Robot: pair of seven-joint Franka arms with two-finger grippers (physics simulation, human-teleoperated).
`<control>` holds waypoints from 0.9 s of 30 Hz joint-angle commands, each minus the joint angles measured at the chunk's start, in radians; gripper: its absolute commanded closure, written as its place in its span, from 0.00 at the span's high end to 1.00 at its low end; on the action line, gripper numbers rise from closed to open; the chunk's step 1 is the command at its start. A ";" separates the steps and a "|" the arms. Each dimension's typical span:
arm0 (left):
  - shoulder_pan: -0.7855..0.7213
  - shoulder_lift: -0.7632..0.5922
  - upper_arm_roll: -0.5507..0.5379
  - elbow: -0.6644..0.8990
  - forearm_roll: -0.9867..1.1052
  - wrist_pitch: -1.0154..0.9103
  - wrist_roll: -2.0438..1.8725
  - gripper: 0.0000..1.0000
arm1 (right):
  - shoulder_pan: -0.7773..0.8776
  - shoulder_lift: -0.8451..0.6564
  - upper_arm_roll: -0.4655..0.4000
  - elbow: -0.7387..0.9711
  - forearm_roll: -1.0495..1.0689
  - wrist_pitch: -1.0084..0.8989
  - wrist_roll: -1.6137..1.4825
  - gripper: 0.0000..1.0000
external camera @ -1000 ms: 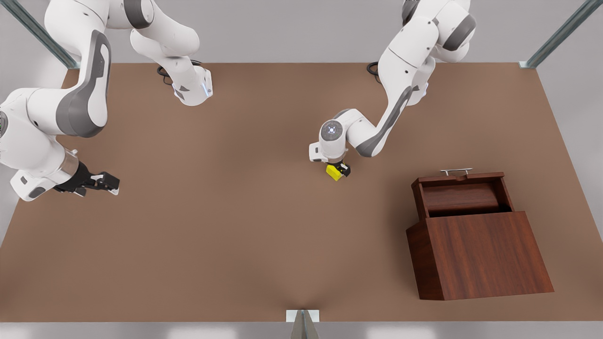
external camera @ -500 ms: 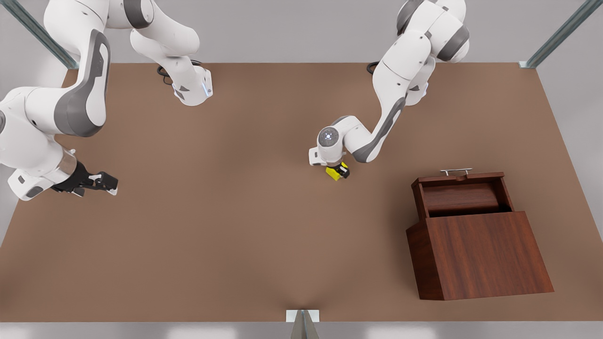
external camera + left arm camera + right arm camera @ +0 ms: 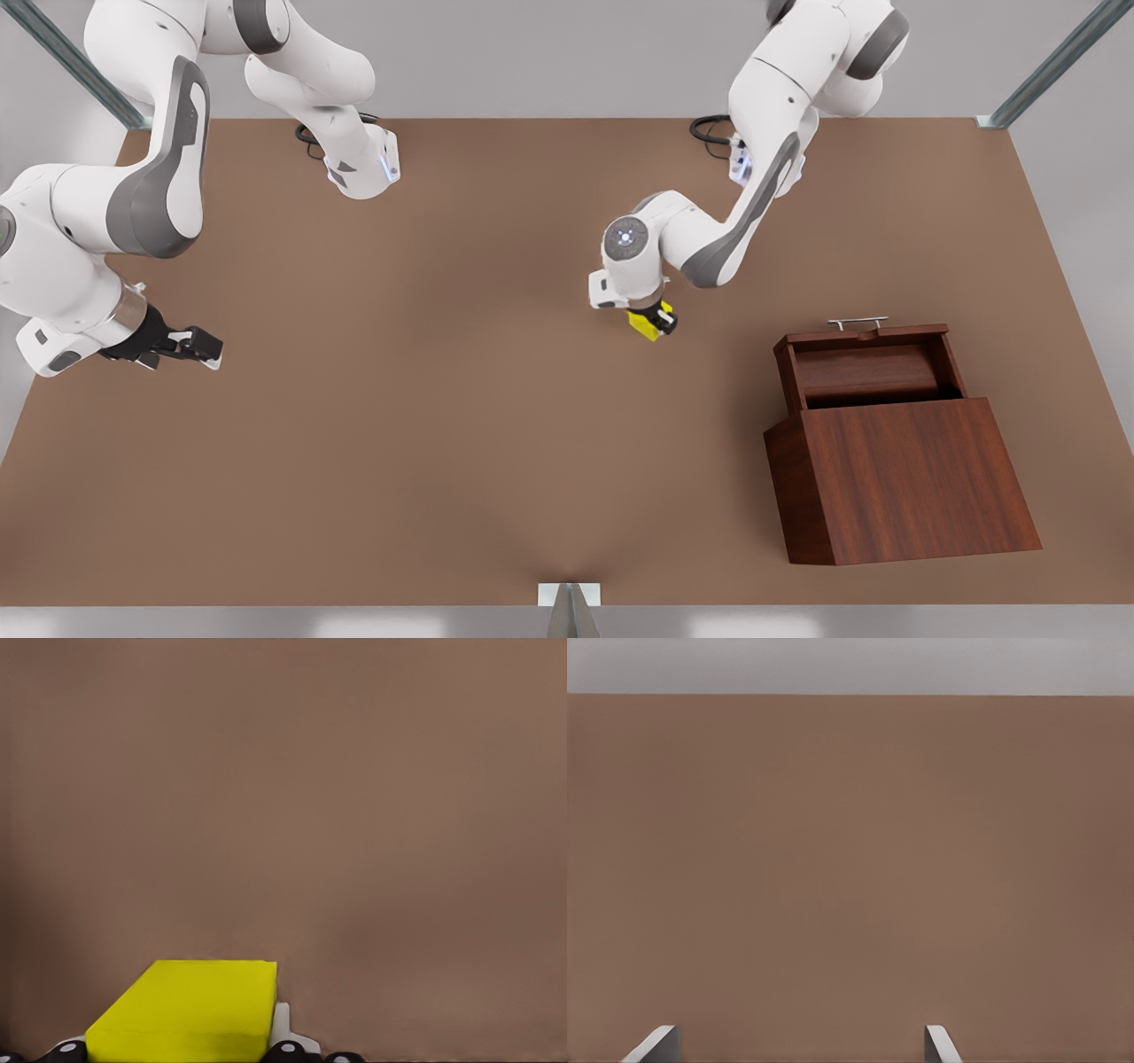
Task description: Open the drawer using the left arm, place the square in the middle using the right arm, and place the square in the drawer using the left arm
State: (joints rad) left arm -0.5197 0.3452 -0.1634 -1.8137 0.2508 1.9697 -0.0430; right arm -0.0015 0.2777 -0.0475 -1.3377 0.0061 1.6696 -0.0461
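- Nearest the front view's camera, toward the front view's right, stands the dark reddish-brown, flat-topped wooden cabinet (image 3: 904, 478). Its matching wood-grain drawer (image 3: 864, 368) is already pulled out, with the thin silver bar handle (image 3: 858, 323) on its far edge and nothing inside.
- Just beyond, near the middle of the plain matte brown tabletop (image 3: 425, 425), the left gripper (image 3: 656, 321) is clenched on the small bright yellow cube (image 3: 647, 325), which the task calls the square. In the left wrist view the cube (image 3: 186, 1010) sits between the black fingertips (image 3: 288, 1050).
- Half a second ago the cube was a little further toward the front view's left and its arm was folded differently; it has since shifted slightly toward the drawer, and the elbow has swung outward.
- My judgement: the opening and the hand-over in the middle look finished, and the carry to the drawer has just begun. The cube is still well apart from the drawer.
- The next move likely calls for lifting the cube clear of the drawer's near wall before letting go.
- At the front view's far left, the right gripper (image 3: 190, 346) waits above the table with its fingers spread and nothing between them. The right wrist view shows two pale fingertips (image 3: 656, 1045) well apart over bare tabletop (image 3: 850, 859).
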 commanded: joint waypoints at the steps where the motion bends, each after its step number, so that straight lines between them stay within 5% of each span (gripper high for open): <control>1: -0.002 -0.015 0.016 0.002 -0.130 -0.012 0.029 0.69 | 0.000 0.000 0.000 0.000 0.000 -0.001 0.000 1.00; 8: -0.003 -0.156 0.298 0.007 -0.182 -0.150 0.500 0.69 | 0.000 0.000 0.000 0.000 0.003 0.001 0.000 1.00; 12: 0.000 -0.132 0.496 0.007 -0.203 -0.120 0.808 0.69 | 0.000 0.000 0.000 0.000 0.003 -0.001 0.000 1.00; 19: 0.006 -0.045 0.656 0.007 -0.260 -0.026 1.051 0.69 | 0.003 0.000 0.000 0.000 0.006 0.001 0.000 1.00; 20: 0.012 -0.035 0.657 0.007 -0.260 -0.009 1.052 0.71 | 0.003 0.000 0.000 0.000 0.008 0.001 0.000 1.00; 21: 0.018 -0.028 0.657 0.007 -0.260 -0.008 1.052 1.00 | 0.000 0.000 0.000 0.000 0.008 0.001 0.000 1.00; 27: 0.018 -0.018 0.660 0.007 -0.274 -0.018 1.051 1.00 | 0.000 0.000 0.000 0.000 0.008 0.001 0.000 1.00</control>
State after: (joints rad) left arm -0.5022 0.3237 0.4969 -1.8071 -0.0163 1.9495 1.0070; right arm -0.0014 0.2777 -0.0475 -1.3377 0.0138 1.6705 -0.0460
